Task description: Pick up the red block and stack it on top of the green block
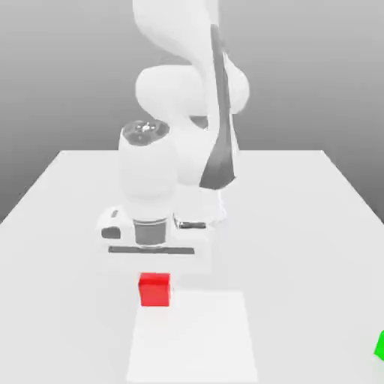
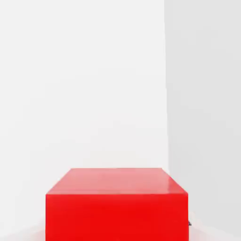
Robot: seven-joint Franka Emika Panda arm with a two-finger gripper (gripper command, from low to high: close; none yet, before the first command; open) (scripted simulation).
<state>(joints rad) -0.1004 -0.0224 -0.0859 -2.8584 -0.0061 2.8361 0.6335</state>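
The white table (image 1: 67,225) carries the arm (image 1: 184,112), bent forward and down so its hand hangs low above the red block (image 1: 154,289), which sits toward the table's near edge; the green block (image 1: 380,346) lies well apart by the near corner on the exterior view's right. If the descent is off-centre, I judge a finger could nudge the red block aside. I cannot tell how the gripper's fingers stand.
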